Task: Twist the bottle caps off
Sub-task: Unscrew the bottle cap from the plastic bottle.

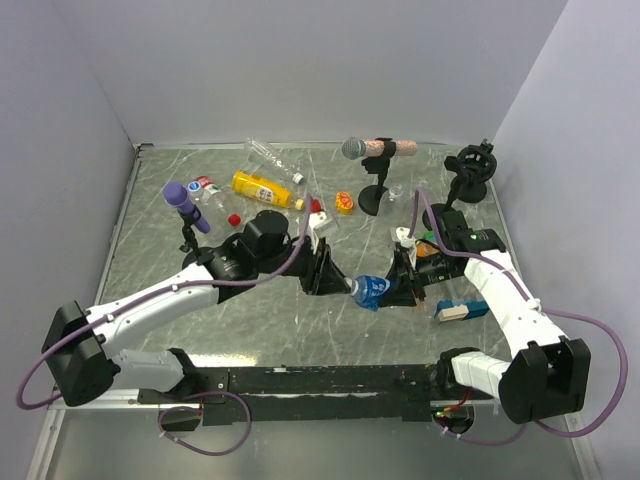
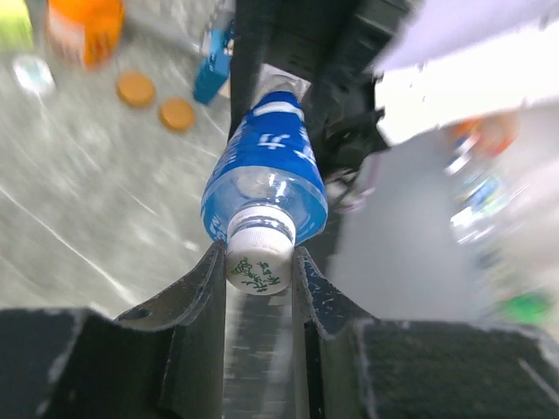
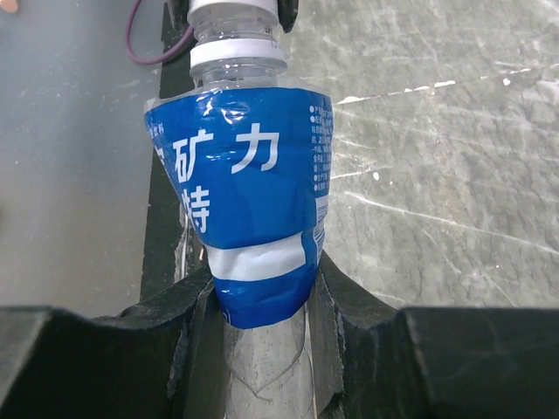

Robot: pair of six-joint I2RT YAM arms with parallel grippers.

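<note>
A clear bottle with a blue label (image 1: 373, 291) hangs on its side between both arms above the table's middle. My left gripper (image 2: 259, 266) is shut on its white cap (image 2: 258, 260), which carries green print. My right gripper (image 3: 262, 301) is shut on the bottle's body (image 3: 249, 192), squeezing the blue label near the base. In the right wrist view the white cap (image 3: 234, 10) shows at the top between the left fingers. A yellow bottle (image 1: 262, 188), a clear bottle (image 1: 268, 157) and a red-labelled bottle (image 1: 207, 190) lie at the back left. A loose red cap (image 1: 233, 218) lies near them.
A purple-headed microphone (image 1: 184, 203) stands at the left. A grey-headed microphone (image 1: 370, 150) on a black stand is at the back middle. A black mount (image 1: 474, 168) stands at the back right. A blue and white object (image 1: 460, 309) lies at the right. Two orange-brown caps (image 2: 157, 101) and an orange bottle (image 2: 85, 29) lie on the table.
</note>
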